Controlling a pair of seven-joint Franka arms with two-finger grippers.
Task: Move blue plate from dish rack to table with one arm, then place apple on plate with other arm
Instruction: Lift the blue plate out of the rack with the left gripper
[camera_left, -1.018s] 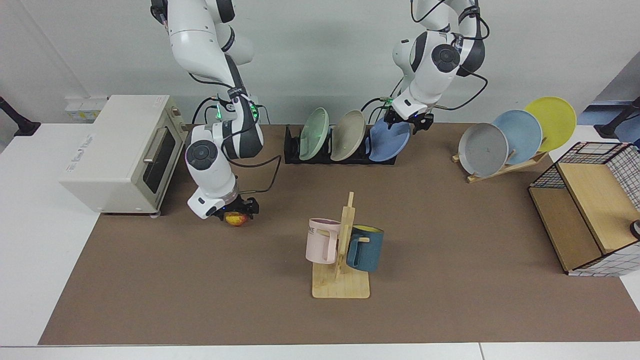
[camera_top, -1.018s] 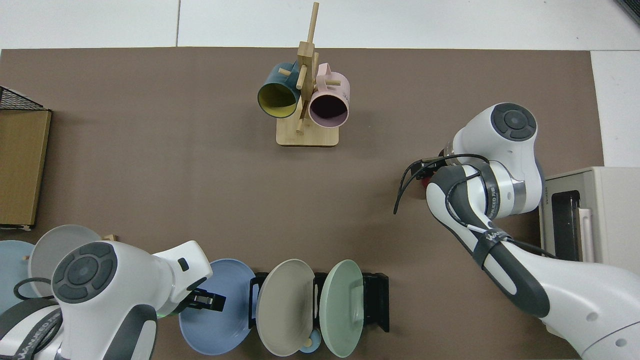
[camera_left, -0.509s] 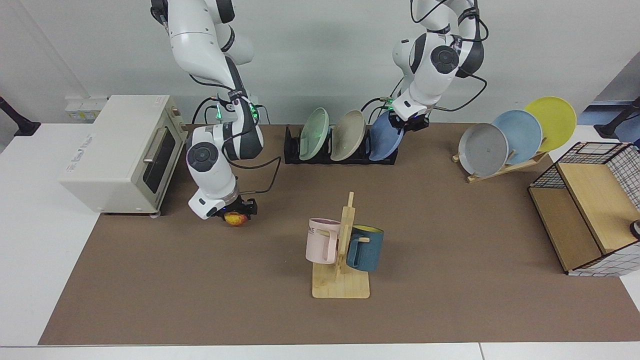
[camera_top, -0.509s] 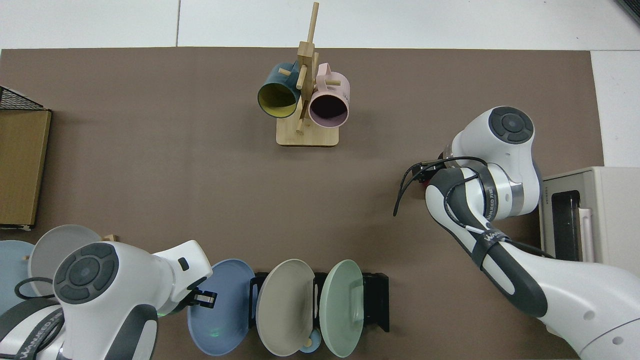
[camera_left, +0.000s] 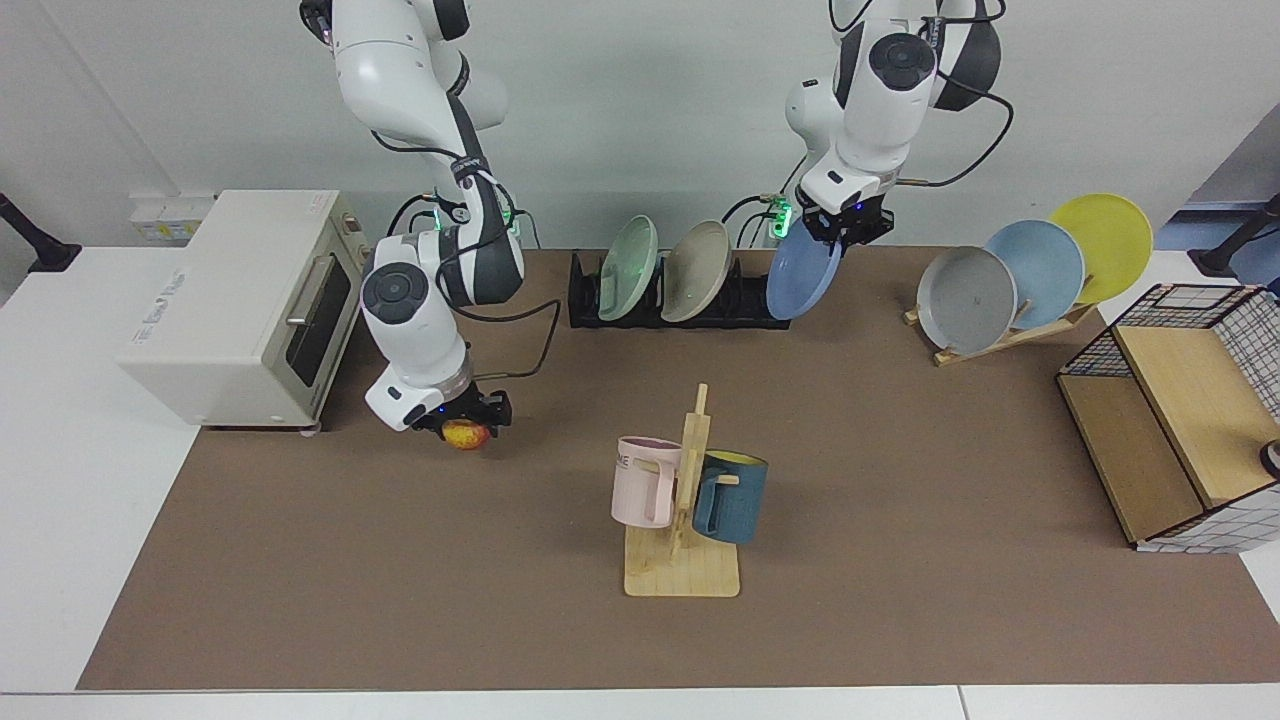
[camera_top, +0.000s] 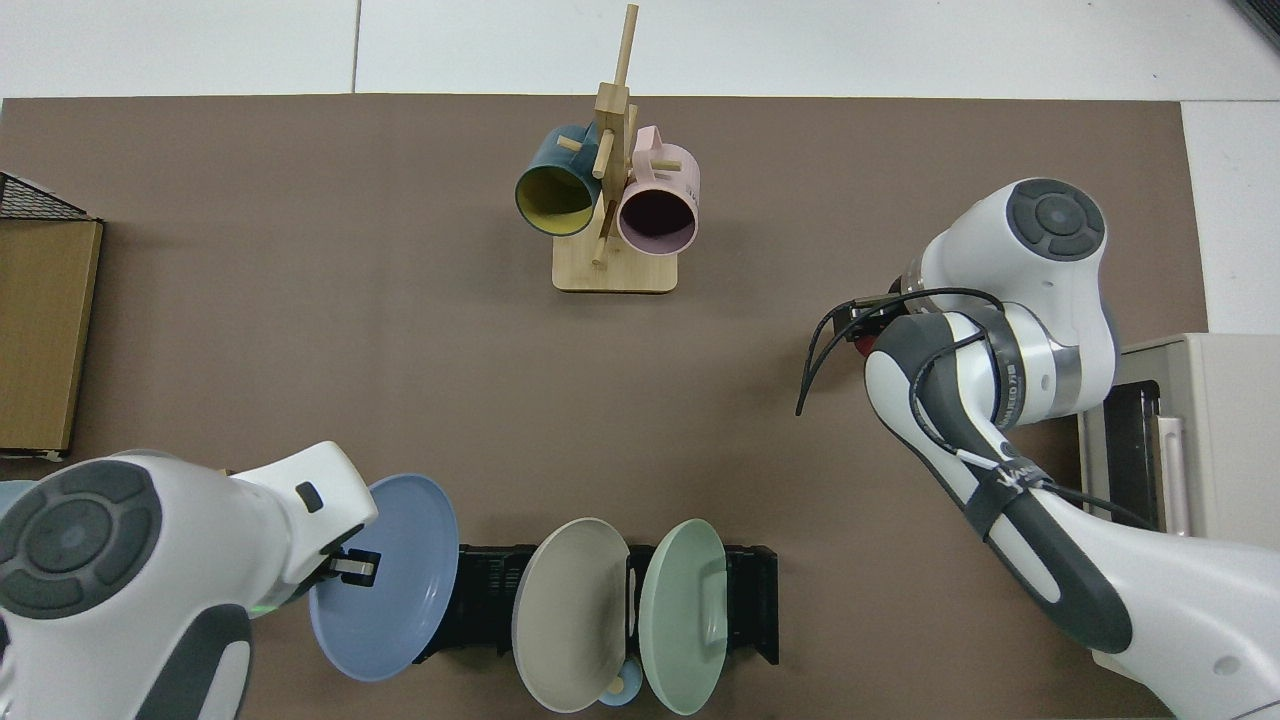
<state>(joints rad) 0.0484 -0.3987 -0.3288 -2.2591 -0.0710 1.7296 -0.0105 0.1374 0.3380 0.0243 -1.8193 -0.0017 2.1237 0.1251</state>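
The left gripper (camera_top: 352, 567) is pinching the rim of the blue plate (camera_top: 390, 585) and holding it just beside the dish rack (camera_top: 480, 600). A grey plate (camera_top: 568, 610) and a green plate (camera_top: 685, 615) are standing in that rack.

Bare table (camera_left: 900, 450) beside mug stand (camera_left: 683, 520)

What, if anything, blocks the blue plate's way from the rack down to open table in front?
Nothing visible. The left gripper holds the blue plate clear of the dish rack; the mat ahead is bare, the mug stand off to one side.
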